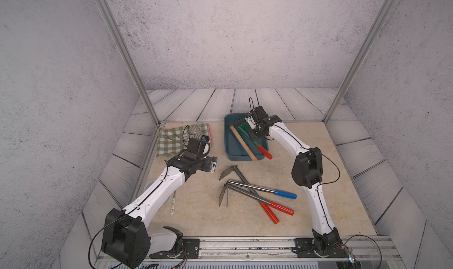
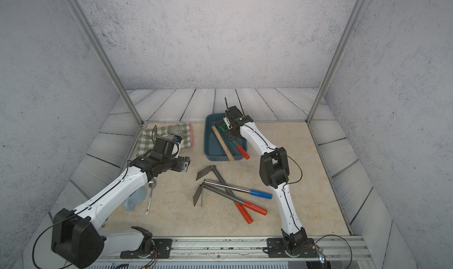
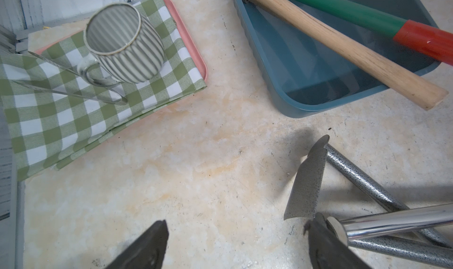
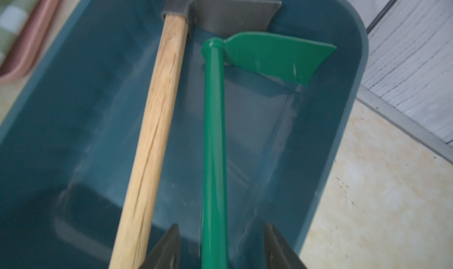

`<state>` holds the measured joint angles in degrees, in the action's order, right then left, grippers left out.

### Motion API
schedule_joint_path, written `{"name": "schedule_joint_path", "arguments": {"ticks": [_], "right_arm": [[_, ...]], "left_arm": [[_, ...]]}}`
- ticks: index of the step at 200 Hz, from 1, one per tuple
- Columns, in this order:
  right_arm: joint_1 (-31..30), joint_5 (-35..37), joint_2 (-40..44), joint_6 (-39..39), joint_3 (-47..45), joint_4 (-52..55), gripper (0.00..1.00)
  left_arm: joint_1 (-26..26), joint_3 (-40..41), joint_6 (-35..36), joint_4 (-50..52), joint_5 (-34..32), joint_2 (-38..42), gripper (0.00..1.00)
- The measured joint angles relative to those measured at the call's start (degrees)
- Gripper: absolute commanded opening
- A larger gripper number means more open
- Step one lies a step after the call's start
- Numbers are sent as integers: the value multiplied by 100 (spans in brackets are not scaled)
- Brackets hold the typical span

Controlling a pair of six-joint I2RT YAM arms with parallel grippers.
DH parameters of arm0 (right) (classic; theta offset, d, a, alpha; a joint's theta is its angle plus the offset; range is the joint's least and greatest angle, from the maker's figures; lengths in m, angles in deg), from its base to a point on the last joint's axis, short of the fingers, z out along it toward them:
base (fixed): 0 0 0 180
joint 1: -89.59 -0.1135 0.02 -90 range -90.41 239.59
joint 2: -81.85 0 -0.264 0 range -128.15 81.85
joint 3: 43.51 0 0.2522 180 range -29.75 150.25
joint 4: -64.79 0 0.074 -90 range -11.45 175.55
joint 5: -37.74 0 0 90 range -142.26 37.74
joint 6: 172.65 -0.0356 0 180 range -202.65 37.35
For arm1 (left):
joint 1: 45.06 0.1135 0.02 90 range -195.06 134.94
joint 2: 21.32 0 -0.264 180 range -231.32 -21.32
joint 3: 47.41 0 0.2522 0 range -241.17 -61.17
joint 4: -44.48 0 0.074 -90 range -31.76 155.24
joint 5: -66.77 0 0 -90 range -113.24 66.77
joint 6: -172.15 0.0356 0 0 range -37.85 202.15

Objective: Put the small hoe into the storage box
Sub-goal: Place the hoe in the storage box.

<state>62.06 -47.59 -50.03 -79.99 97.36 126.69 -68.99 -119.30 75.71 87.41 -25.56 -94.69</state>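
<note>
Your right end effector (image 4: 221,224) is released, its jaws straddling the green hoe (image 4: 214,133) without touching; the hoe lies in the storage box (image 1: 228,142), long axis along the box, grip end over the near rim; your left end effector (image 3: 239,218) gapes empty, well apart.

I have the right arm (image 1: 316,201), a white-shelled arm with black joints, rising from its base at the near right edge. It folds at a black elbow and reaches far and to the left, with the wrist pitched down. The right gripper (image 4: 221,231), black with two parallel fingers, points downward. Its jaws are parted, and both fingertips (image 4: 171,243) show in the right wrist view. The left arm (image 1: 157,193), built the same, doubles back at a near left elbow and runs low toward the far right. The left gripper (image 3: 239,221), also black, has its jaws spread wide.
</note>
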Motion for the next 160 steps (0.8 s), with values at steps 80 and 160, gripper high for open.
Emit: {"name": "schedule_joint_path", "arguments": {"ticks": [80,160], "right_arm": [[0,160,2065,-162,-2234,-328,61],[0,184,2162,-310,-2841,-326,53]], "left_arm": [[0,0,0,17,-2,0,91],[0,0,0,20,-4,0,91]]}}
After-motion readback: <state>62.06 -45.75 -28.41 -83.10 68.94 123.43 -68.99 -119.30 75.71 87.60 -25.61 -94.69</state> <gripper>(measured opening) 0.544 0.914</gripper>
